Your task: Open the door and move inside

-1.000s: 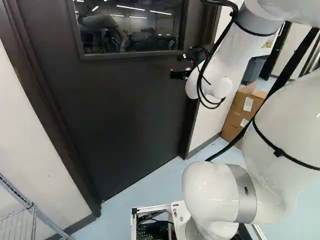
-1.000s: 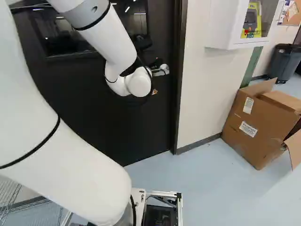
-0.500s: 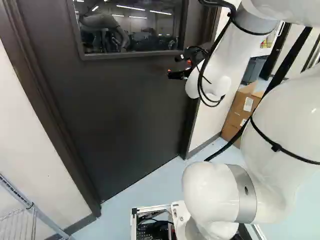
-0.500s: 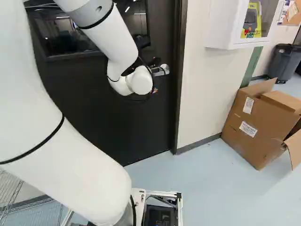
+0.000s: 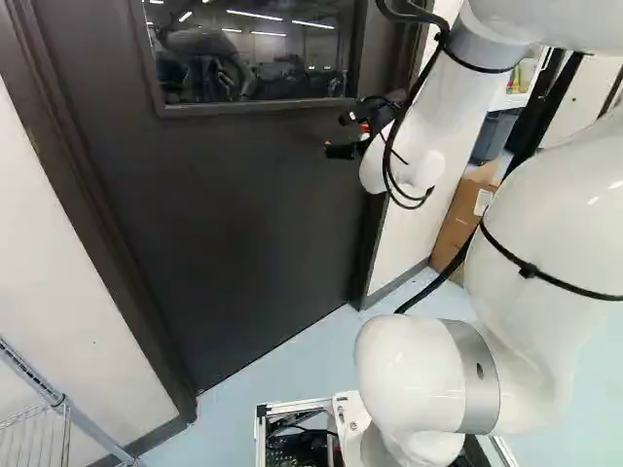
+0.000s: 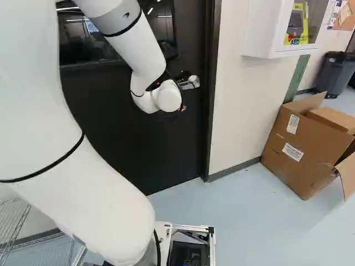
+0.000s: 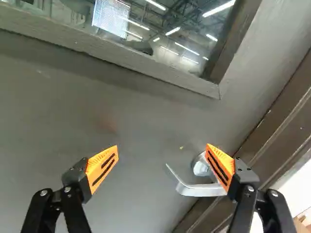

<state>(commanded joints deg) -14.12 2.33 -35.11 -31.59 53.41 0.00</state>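
Silver metal lever handle [image 7: 199, 190] lay just beyond the fingers [image 7: 102, 169], off to their door-frame side. From where I stood, the whole move hung on that offset. The lever's long axis ran roughly across the gap, from one finger toward the other, its bent tip pointing away from the dark door frame [image 6: 211, 122]. The finger nearer the frame partly covered the root of the lever in the wrist view; could not tell whether it touched.

Fingers, black with orange ribbed pads, stood spread wide, pinching nothing. The lever tip showed through the gap, but beyond it, not caught.

Handle sat on the flat dark-grey door [image 5: 243, 214], close by its frame edge. Door looked shut. Glass window [image 5: 253, 49] above the handle and to its hinge side. Jointed white arm [image 6: 147, 58] reached in on the handle's hinge side; open brown cardboard box [image 6: 305, 144] on the floor, past the frame from the handle.

My reading: task at its start, the step in hand lining up on the lever. Next, a shift toward the frame and a press down, then a push or pull. Risk: a finger jamming against the handle's root, or sliding off the smooth tip.
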